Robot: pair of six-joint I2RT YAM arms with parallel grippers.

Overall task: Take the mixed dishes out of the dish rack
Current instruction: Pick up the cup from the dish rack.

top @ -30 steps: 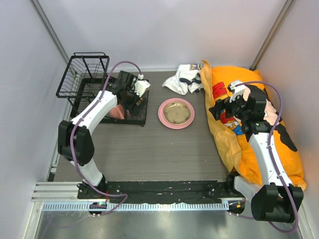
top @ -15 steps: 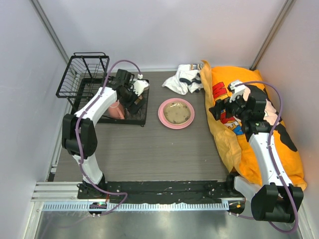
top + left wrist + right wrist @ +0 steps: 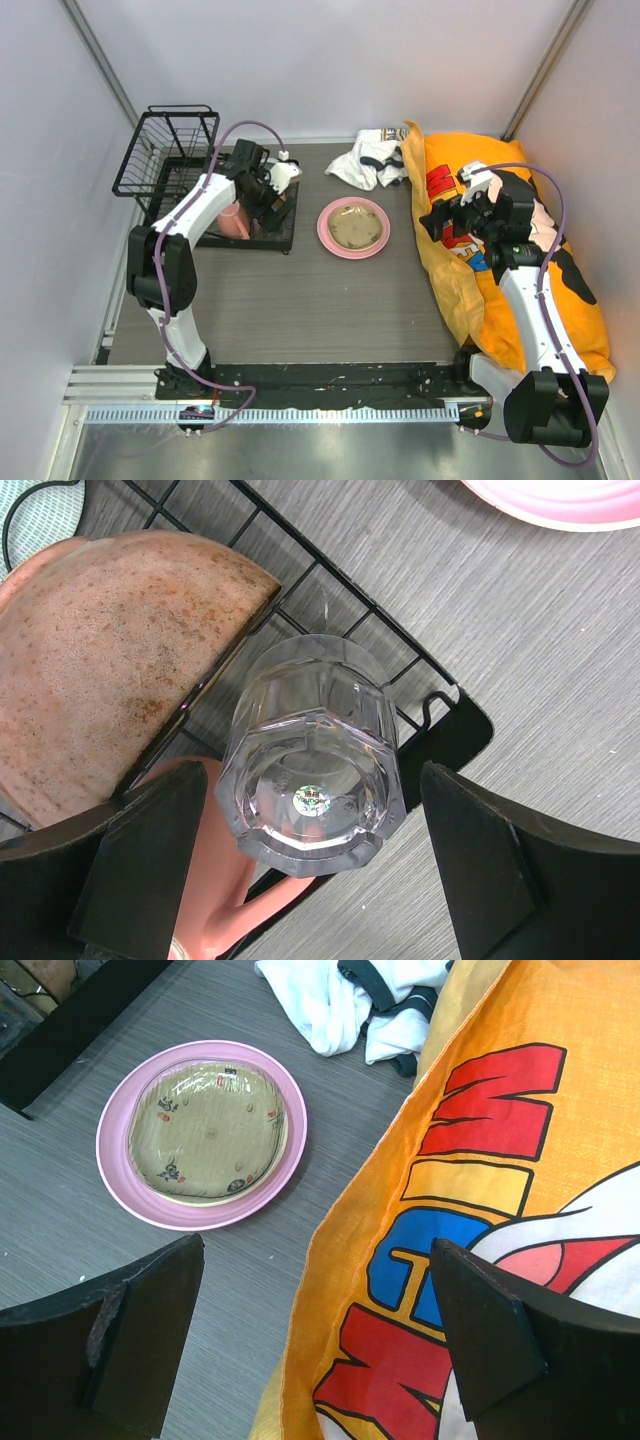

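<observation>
In the left wrist view a clear glass cup [image 3: 312,755] stands upside down at the corner of the black dish rack [image 3: 462,730]. My left gripper [image 3: 312,780] is open, one finger on each side of the cup, with gaps to the glass. A pinkish-tan dish [image 3: 110,670] with brown speckles lies beside the cup, and a mint-green bowl [image 3: 40,520] shows at the top left. The large pink plate [image 3: 353,227] holds the tan dish [image 3: 205,1130] on the table. My right gripper [image 3: 315,1250] hangs open over the edge of an orange bag, holding nothing.
The rack's raised wire basket [image 3: 170,150] stands at the far left by the wall. A white cloth [image 3: 368,158] lies at the back. A large orange printed bag [image 3: 520,250] covers the right side. Walls close in left and right.
My left arm's elbow has swung inward and the gripper has shifted slightly over the rack corner. The right arm has not moved.
</observation>
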